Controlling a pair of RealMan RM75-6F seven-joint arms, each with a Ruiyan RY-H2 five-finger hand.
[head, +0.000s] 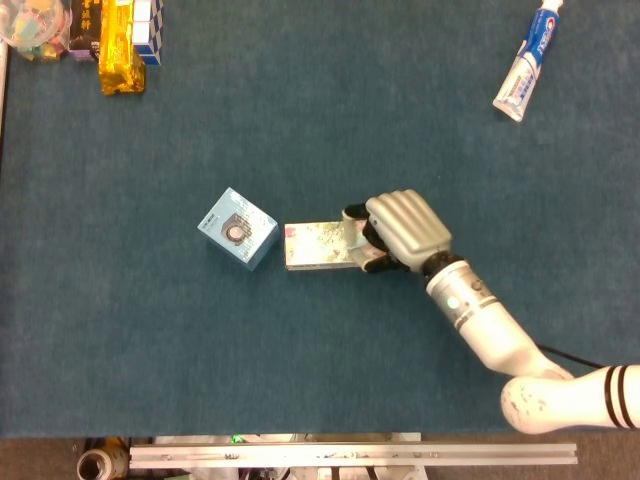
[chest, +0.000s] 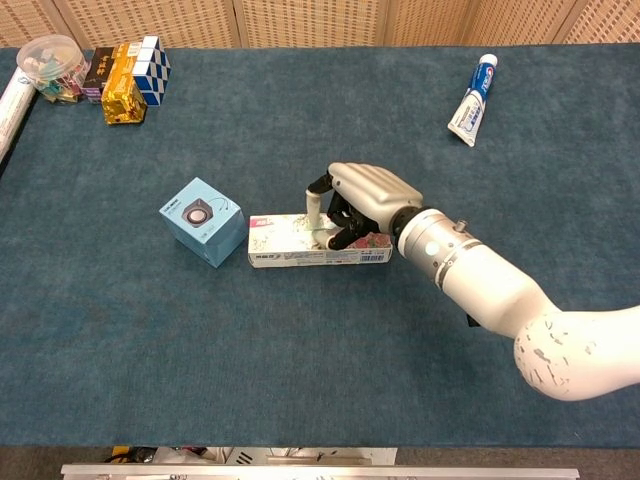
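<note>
A small blue box (chest: 203, 220) sits on the blue table (chest: 300, 350), turned at an angle. Just to its right lies a long flowery box (chest: 300, 241), flat on its wide side, so it stays put. The right hand (chest: 362, 204) sits over its right end (fingers curled down on top of it, thumb on the near side), moving along its top. The left hand is not seen.

Right robot hand (chest: 352, 205) atop flowered box (chest: 290, 240), beside blue cube box (chest: 203, 221).
</note>
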